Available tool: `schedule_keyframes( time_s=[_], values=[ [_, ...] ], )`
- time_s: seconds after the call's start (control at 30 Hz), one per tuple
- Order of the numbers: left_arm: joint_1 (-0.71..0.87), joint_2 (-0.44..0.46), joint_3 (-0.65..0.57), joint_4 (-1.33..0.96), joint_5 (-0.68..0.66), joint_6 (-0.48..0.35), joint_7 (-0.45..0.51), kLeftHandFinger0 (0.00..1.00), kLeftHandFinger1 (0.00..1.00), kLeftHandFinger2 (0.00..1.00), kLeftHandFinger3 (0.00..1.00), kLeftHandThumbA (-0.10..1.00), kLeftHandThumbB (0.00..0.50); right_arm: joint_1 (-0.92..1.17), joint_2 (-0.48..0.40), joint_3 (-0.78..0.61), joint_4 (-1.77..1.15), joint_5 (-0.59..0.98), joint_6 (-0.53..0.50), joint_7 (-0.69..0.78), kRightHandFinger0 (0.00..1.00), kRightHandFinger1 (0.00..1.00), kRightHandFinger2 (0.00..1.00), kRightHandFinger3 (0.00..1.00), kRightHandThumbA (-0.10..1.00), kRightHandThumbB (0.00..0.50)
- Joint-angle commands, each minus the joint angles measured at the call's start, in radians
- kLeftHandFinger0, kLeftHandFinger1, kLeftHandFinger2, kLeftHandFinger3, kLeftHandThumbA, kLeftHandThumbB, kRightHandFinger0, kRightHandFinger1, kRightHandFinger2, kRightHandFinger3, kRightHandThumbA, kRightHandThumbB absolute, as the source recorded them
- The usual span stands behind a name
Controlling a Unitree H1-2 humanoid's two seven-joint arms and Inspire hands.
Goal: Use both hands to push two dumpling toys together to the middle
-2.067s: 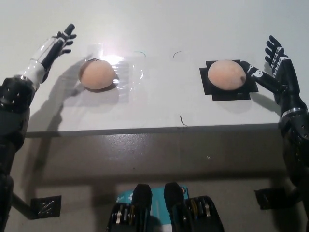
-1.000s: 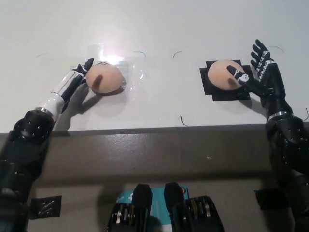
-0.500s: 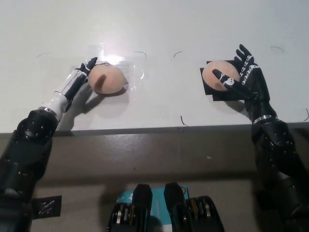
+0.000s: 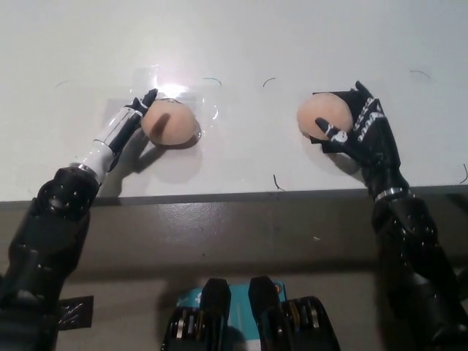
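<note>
While both arms reach forward over the white desk, each robot hand rests against the outer side of one dumpling. The left robot hand, white with dark fingertips, lies low and flat with its fingers stretched out close together, their tips touching the left dumpling on the side away from the middle; it grips nothing. That dumpling sits just inward of the hand, on a clear shiny patch of film stuck to the desk, under a bright glare. The right robot hand, black, has its fingers spread and cupped around the right dumpling, which lies against its palm on the inward side, with one finger crossing the dumpling's near edge. Most of a black square mat under that dumpling is hidden by the hand; only corners show beside it. The two dumplings stay well apart, with bare desk and a few thin dark pen marks between them.
</note>
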Motion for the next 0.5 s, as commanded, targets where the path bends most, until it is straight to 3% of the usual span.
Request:
schedule_keyframes(
  time_s=[0.0,0.1,0.17,0.23,0.47],
  values=[
    [-0.001,-0.033,0.016,-0.027,-0.038,0.016,-0.012,1.0,1.0,1.0,1.0,1.0,0.31,0.002,0.016,0.002,-0.042,0.019,-0.023,0.017,1.0,1.0,1.0,1.0,1.0,0.245],
    [0.003,-0.046,0.007,-0.028,-0.02,0.016,0.003,1.0,1.0,1.0,1.0,1.0,0.315,0.006,0.025,0.012,-0.036,0.008,-0.036,0.011,1.0,1.0,1.0,1.0,1.0,0.242],
    [0.011,-0.058,-0.002,-0.037,-0.006,0.022,0.019,1.0,1.0,1.0,1.0,1.0,0.325,0.011,0.045,0.007,-0.045,0.031,-0.009,0.025,1.0,1.0,1.0,1.0,1.0,0.273],
    [0.008,-0.071,-0.02,-0.032,0.019,0.015,0.037,1.0,1.0,1.0,1.0,1.0,0.314,0.017,0.06,0.017,-0.05,0.023,-0.009,0.025,1.0,1.0,1.0,1.0,1.0,0.236],
    [-0.001,-0.105,-0.036,-0.003,0.018,-0.005,0.049,1.0,1.0,1.0,1.0,1.0,0.312,0.011,0.099,0.036,-0.027,0.018,-0.027,0.043,1.0,1.0,1.0,1.0,1.0,0.188]
  ],
)
